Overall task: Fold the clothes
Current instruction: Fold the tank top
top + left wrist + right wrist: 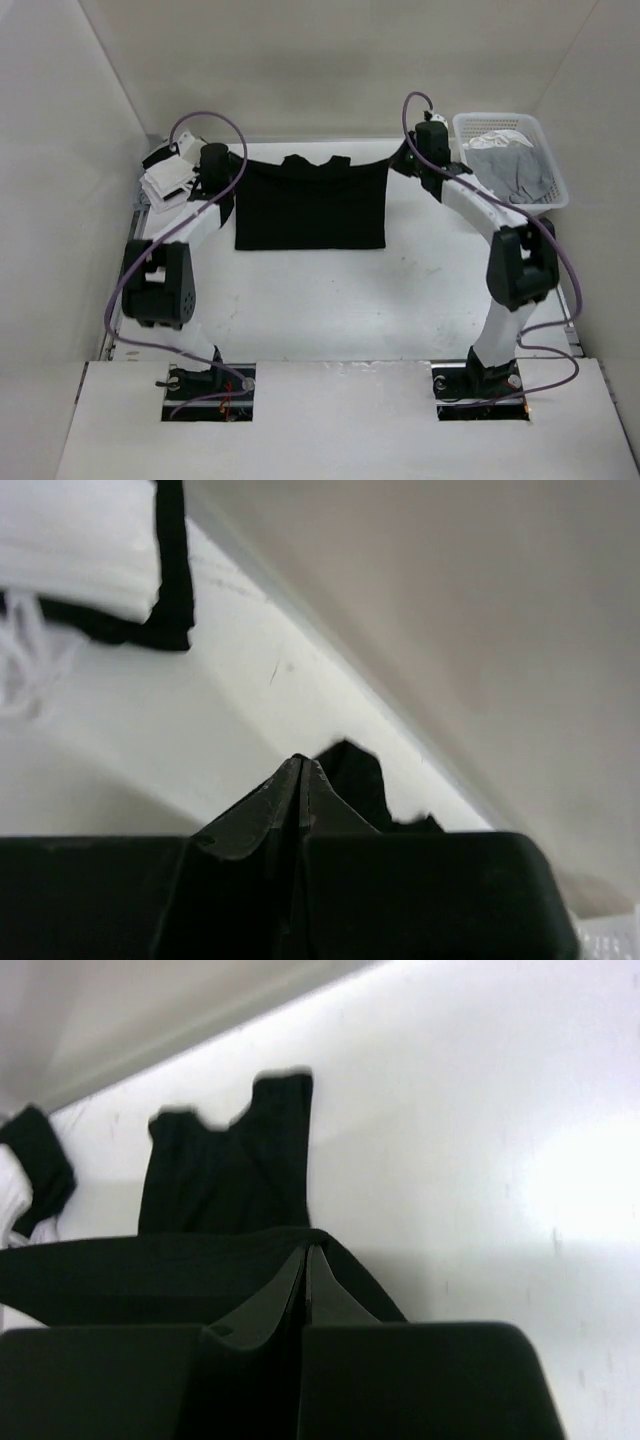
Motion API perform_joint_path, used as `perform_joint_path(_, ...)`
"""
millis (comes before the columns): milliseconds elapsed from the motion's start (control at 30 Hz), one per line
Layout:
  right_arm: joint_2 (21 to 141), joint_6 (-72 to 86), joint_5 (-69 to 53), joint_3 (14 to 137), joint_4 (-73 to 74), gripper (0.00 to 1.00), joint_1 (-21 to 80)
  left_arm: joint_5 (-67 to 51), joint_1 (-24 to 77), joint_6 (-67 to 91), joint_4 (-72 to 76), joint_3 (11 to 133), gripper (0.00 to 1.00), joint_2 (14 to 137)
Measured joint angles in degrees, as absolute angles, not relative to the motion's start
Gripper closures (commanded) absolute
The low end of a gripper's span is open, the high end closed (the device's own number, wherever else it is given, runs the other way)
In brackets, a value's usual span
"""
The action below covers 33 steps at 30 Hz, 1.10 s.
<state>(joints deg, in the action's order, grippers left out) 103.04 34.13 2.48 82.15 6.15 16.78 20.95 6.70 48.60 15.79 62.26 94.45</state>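
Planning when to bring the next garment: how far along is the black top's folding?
Looks done: the black top lies as a neat rectangle, seemingly doubled, one edge lying near its straps. In hand: the left gripper and right gripper are shut at its far corners, pinching that edge. Left: letting go and any further folds to make it compact.

Twin white-and-black arms
Left arm (185, 225) and right arm (470, 205): white links, black joint housings, looping purple cables (207, 113).
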Motion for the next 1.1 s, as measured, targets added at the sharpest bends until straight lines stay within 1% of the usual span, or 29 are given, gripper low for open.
perform_joint_path(67,109.67,33.82,1.41,89.69,6.37,0.99,15.55,20.53,6.04,48.16,16.36,69.1,0.95,101.23)
perform_joint_path(100,112.79,33.74,0.99,93.41,6.57,0.95,15.11,20.14,5.8,47.99,16.38,72.77,0.92,104.79)
perform_joint_path(167,118.48,33.63,0.38,100.01,7.44,0.8,14.5,18.92,5.39,47.64,16.1,79.24,0.81,111.18)
perform_joint_path(200,120.81,33.43,0.21,102.59,7.55,0.67,14.24,18.24,5.23,47.44,15.84,82.0,0.74,114.06)
perform_joint_path(233,122.39,33.56,0.14,103.92,7.64,0.57,14.09,17.5,5.1,47.27,15.59,83.9,0.68,116.42)
perform_joint_path(267,123.33,33.52,0.12,104.33,7.73,0.5,13.98,16.95,4.91,47.33,15.49,84.49,0.66,117.84)
perform_joint_path(300,123.68,33.52,0.01,104.16,8.25,0.45,13.93,16.53,4.89,47.22,14.68,84.23,0.65,118.43)
perform_joint_path(333,123.7,33.47,0.03,103.46,8.56,0.43,13.96,16.27,4.89,47.11,14.06,83.24,0.65,118.52)
perform_joint_path(400,122.58,33.47,0.27,100.99,8.01,0.42,14.02,16.1,5.08,46.74,14.31,79.48,0.65,116.81)
perform_joint_path(433,121.23,33.65,0.54,98.35,7.4,0.44,14.17,16.25,5.32,46.48,14.83,75.99,0.65,114.74)
perform_joint_path(500,116.99,33.93,1.45,91.42,6.31,0.68,14.63,16.95,6.37,45.84,15.53,67.18,0.65,108.36)
perform_joint_path(533,114.06,34.15,1.91,86.8,5.37,0.88,15.09,17.56,7.44,45.32,16.21,61.65,0.65,103.66)
perform_joint_path(567,111.2,34.35,2.42,82.63,4.89,0.98,15.64,18.0,8.56,45.12,16.71,57.36,0.65,99.53)
perform_joint_path(600,108.16,34.92,2.81,78.35,4.21,1.0,16.38,18.48,9.72,45.01,17.56,52.9,0.65,94.96)
perform_joint_path(667,102.83,35.86,3.27,70.85,2.44,0.99,18.15,18.7,11.92,45.15,18.83,45.76,0.6,86.96)
perform_joint_path(700,100.55,36.21,3.38,67.51,1.37,0.93,18.96,18.65,12.45,45.36,19.46,42.59,0.59,83.46)
perform_joint_path(733,98.37,36.64,3.44,64.1,0.03,0.82,19.88,18.57,12.47,45.6,19.9,39.77,0.57,80.66)
perform_joint_path(800,94.74,37.65,3.42,58.06,-2.26,0.7,21.12,18.06,11.62,46.15,20.14,34.79,0.54,76.97)
perform_joint_path(833,92.99,38.02,3.33,55.09,-2.92,0.66,21.5,17.5,10.92,46.57,19.94,32.47,0.53,75.88)
perform_joint_path(967,90.15,39.46,2.96,47.79,-5.41,0.58,21.34,14.7,7.6,48.6,18.72,25.52,0.51,75.24)
perform_joint_path(1100,90.15,40.69,2.39,44.75,-7.29,0.52,21.23,11.16,4.6,51.0,19.16,23.29,0.51,77.34)
